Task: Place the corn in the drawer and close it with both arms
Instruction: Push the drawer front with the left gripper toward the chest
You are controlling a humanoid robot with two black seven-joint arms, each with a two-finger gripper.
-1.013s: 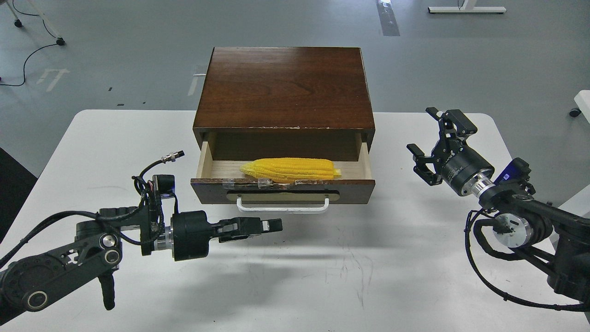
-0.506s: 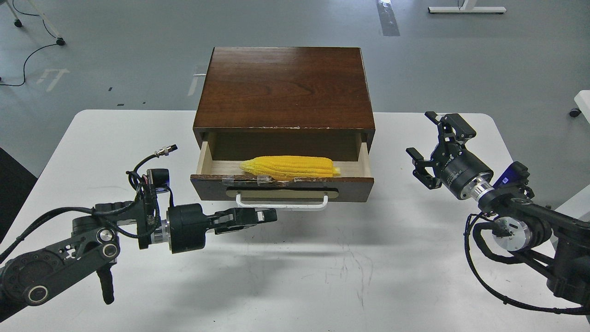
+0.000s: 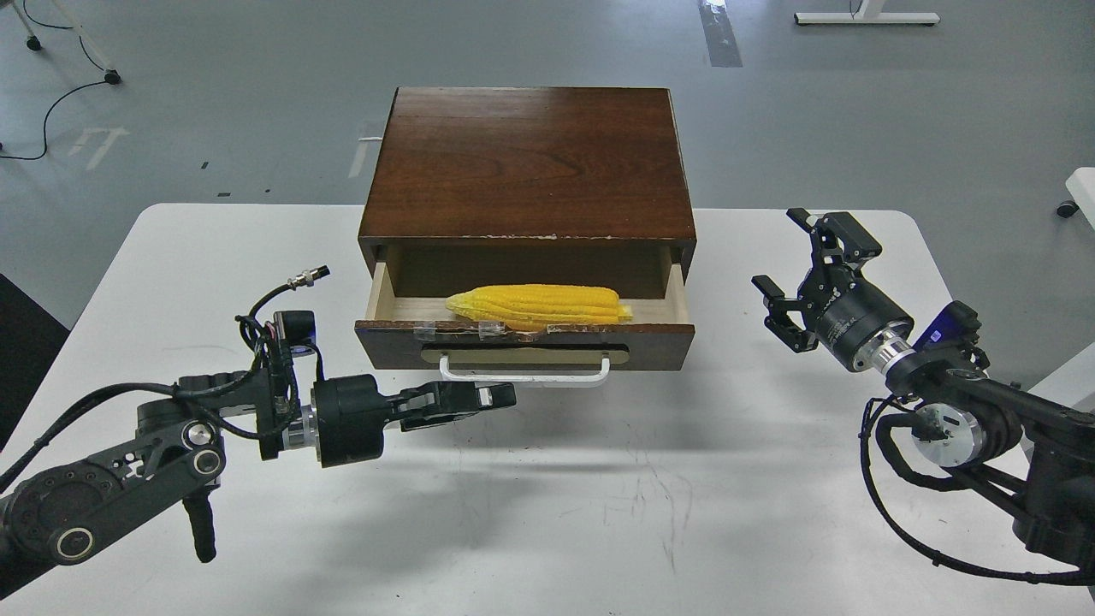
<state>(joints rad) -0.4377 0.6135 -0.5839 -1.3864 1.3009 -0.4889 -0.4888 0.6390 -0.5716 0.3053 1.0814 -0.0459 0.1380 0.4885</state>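
The yellow corn lies lengthwise inside the open drawer of the dark brown cabinet, just behind the chipped front edge. The drawer's white bar handle faces me. My left gripper is shut and empty, pointing right, with its tip just below and in front of the handle's left half. My right gripper is open and empty, held above the table to the right of the drawer front, apart from it.
The cabinet stands at the far middle of the white table. The grey floor lies beyond the table's far edge, with a cable at the far left. A white object shows at the right edge.
The drawer has slid a little way in, with the corn in it. My left gripper has moved slightly toward the handle. My right gripper has shifted slightly.
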